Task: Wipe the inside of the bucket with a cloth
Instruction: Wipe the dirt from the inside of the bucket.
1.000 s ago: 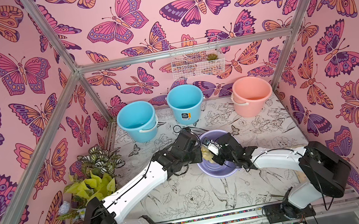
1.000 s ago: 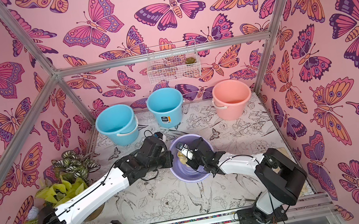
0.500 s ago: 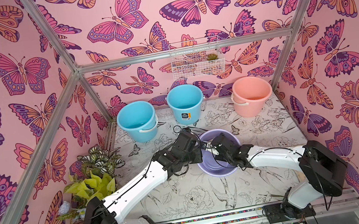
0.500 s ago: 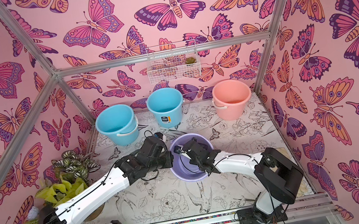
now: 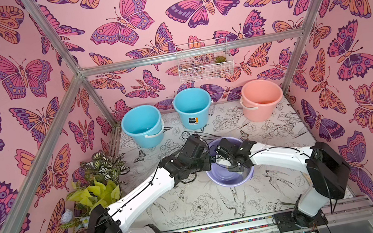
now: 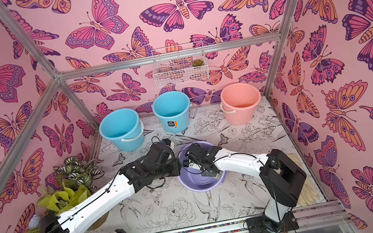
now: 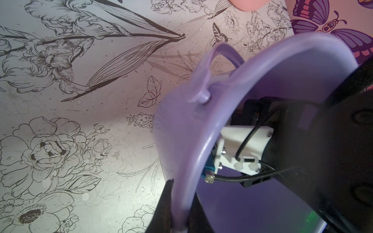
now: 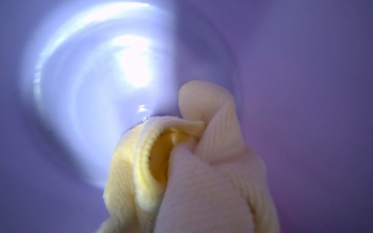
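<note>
Bucket (image 5: 230, 179) sits at the center of both top views. Left gripper (image 7: 179, 203) clenched on its rim. Right gripper (image 5: 221, 153) reaches inside, grasping cloth (image 8: 191, 161), which is bunched near the bucket's bottom.

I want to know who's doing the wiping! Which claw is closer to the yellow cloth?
Right. The right claw is down inside the purple bucket, shut on the cloth. The left claw only pinches the bucket's rim, apart from the cloth.

Four buckets (image 5: 229, 179) (image 5: 142, 129) (image 5: 193, 110) (image 5: 262, 101), one cloth (image 8: 201, 171), one basket (image 5: 205, 67)
</note>
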Motion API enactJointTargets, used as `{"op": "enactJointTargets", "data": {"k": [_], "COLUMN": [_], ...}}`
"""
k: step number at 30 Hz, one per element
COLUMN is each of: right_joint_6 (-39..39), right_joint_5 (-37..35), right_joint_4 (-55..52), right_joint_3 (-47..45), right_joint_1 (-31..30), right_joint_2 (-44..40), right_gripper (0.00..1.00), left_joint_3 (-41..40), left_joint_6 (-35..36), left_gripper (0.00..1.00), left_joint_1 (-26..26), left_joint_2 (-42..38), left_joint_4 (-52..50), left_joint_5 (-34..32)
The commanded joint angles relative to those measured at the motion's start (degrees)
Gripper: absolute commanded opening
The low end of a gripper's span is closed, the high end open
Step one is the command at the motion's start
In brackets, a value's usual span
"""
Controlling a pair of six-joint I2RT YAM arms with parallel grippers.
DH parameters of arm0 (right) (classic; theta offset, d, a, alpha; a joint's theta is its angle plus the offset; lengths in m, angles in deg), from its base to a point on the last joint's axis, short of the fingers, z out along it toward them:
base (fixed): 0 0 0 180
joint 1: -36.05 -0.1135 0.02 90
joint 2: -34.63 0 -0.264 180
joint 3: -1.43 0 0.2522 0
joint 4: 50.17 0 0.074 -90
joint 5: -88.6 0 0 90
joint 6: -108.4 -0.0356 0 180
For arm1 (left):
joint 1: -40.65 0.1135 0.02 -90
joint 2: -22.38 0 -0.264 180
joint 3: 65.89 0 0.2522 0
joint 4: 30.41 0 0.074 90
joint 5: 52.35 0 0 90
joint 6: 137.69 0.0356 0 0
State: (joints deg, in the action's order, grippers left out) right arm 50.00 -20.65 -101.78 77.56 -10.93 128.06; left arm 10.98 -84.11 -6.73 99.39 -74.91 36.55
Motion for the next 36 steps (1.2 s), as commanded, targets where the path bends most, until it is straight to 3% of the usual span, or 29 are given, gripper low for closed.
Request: {"op": "enactJointTargets", "data": {"k": [1, 4, 9, 19, 25, 36], "right_joint_6": [-3.5, -5.6, -9.4, -8.5, -3.6, 17.1], "right_joint_5": [11.5, 18.9, 24.6, 17.3, 12.1, 7.9], "right_joint_4": [-7.2, -2.2, 8.5, 16.7, 19.9, 24.7], "right_joint_3": [0.0, -1.7, -5.5, -7.6, -8.5, -8.4], "right_joint_1": [0.8, 1.0, 1.3, 1.4, 1.3, 1.3], "right_joint_2": [-1.0, -2.9, -8.2, -17.1, -24.0, -29.0], "right_gripper": [0.0, 0.0, 0.0, 0.0, 0.0, 0.0], "left_joint_3": [-0.1, 0.0, 0.1, 0.4, 0.6, 0.4], "left_joint_6": [0.7, 0.7, 0.0, -0.1, 0.1, 1.0], "left_gripper": [0.0, 0.0, 0.0, 0.0, 0.0, 0.0], "left_joint_1": [-0.1, -0.1, -0.1, -0.1, -0.1, -0.1], "left_joint_2": [0.5, 0.6, 0.6, 0.4, 0.4, -0.3], "left_joint_4": [-1.9, -1.9, -2.4, -3.6, -3.7, -3.6], "left_joint_5": [-0.6, -0.3, 0.4, 1.0, 1.4, 2.2]}}
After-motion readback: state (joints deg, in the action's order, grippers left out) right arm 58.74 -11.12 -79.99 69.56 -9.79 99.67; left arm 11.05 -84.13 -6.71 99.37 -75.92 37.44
